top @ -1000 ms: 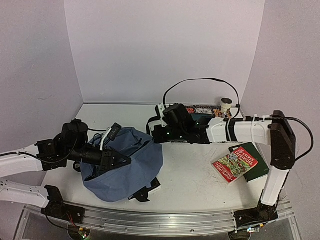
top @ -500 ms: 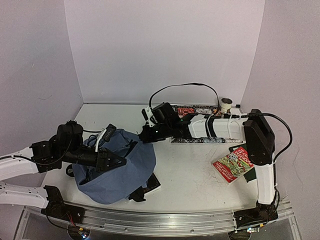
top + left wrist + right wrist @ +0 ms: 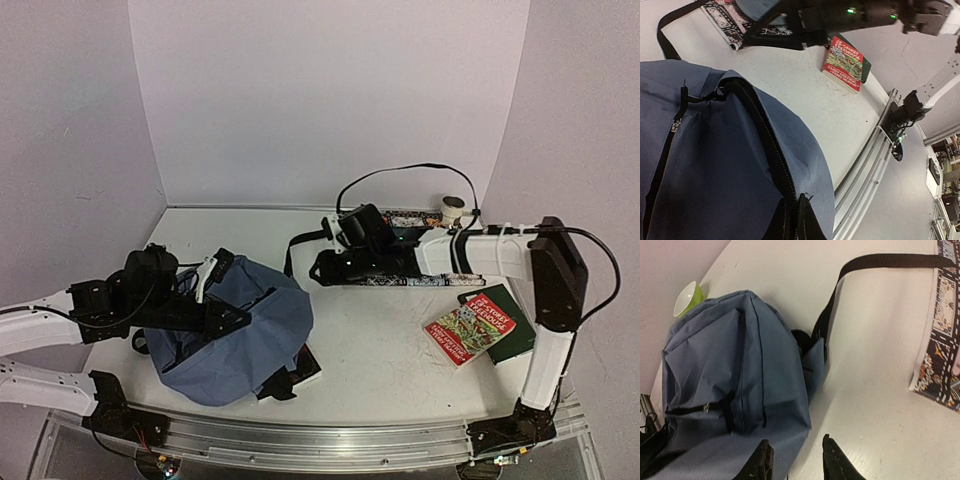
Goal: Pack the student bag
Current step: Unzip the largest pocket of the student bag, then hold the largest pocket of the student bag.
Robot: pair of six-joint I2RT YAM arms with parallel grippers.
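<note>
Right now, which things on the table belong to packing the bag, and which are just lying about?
Job: blue bag; the two books, probably to go in.
Lying about, it seems: patterned mat, green bowl, small white roll.

My right arm [image 3: 490, 258] and left arm [image 3: 30, 330] are white shells with black joints. Behind my black right pincer [image 3: 796, 462], small green lights [image 3: 849, 10] glow; a black cable [image 3: 400, 172] loops behind it too.

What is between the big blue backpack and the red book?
Nothing: only bare white table lies between the slate-blue fabric backpack and the red rectangular book, in the top view.
</note>
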